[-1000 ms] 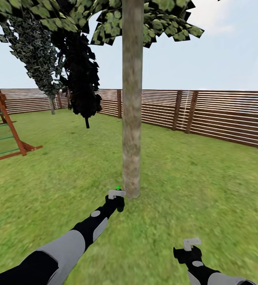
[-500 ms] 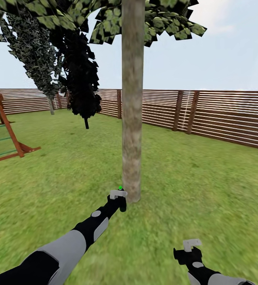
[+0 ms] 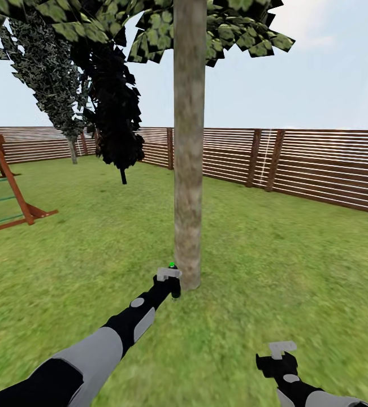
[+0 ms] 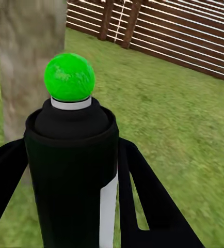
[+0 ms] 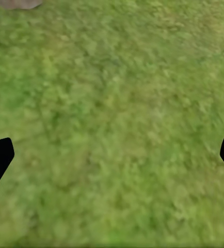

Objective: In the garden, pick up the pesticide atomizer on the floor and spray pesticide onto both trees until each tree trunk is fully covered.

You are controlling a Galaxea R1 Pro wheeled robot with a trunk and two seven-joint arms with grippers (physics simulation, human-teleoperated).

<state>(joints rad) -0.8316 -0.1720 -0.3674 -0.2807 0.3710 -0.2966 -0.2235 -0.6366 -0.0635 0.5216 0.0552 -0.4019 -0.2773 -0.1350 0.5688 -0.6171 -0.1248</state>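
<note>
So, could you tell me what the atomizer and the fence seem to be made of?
Atomizer: probably plastic; smooth matte black body, glossy green ball on top. Fence: looks like wood; brown horizontal slats on darker posts.

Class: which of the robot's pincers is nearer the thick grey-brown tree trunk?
Left. The left pincer, holding the dark atomizer bottle, sits right beside the trunk base; the right pincer hangs open over the grass, well away.

Rough mottled bark on the tree trunk, matt black atomizer with glossy green cap, slatted wooden fence behind the trunk
</note>
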